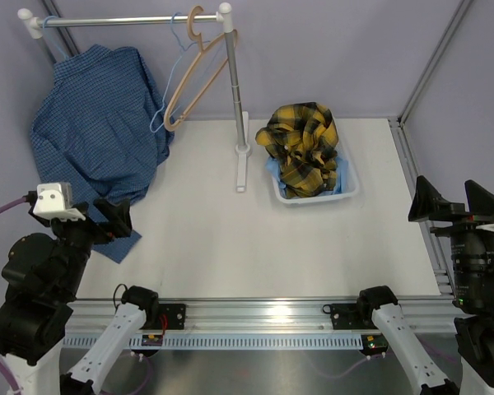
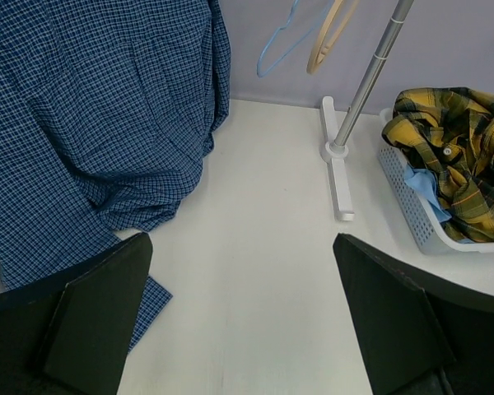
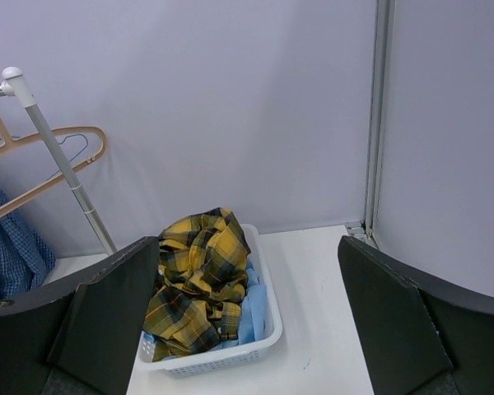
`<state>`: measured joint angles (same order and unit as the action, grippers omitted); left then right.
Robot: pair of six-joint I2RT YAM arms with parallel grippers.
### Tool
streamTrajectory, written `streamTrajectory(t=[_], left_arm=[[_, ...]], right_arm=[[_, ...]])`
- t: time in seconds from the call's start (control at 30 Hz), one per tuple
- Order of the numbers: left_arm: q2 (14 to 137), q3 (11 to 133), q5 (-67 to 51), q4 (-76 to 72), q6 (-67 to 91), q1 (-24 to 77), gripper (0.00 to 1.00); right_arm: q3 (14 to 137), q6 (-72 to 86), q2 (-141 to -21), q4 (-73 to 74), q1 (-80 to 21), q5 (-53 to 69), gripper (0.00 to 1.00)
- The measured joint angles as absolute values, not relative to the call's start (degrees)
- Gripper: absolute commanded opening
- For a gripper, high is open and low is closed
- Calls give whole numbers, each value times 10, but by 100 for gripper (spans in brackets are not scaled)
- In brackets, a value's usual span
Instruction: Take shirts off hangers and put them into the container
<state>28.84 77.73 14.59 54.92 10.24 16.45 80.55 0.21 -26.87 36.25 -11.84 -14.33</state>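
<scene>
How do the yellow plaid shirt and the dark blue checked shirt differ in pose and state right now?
The yellow plaid shirt lies crumpled in the white basket; the dark blue checked shirt hangs spread from the rack rail, its hem trailing onto the table. The plaid's checks are bold, the blue shirt's fine. Both are checked.

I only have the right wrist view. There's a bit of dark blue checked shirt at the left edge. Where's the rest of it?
Observer: The dark blue fine-checked shirt hangs below the left end of the white-and-metal rack rail, with its lower part spilling onto the white table.
Operator: Any bare hangers besides the tan one?
Observer: Yes, a thin light-blue wire hanger hangs bare next to the tan wooden-looking hanger, near the rail's right end.
Operator: And the left gripper?
Observer: The left gripper is open and empty, high above the table in front of the hanging shirt.
</scene>
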Motion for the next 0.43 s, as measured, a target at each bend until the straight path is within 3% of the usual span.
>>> streamTrajectory(t=[0.43], left_arm=[[270, 773, 149, 590, 116, 164, 99]], right_arm=[[800, 2, -264, 362, -118, -139, 99]])
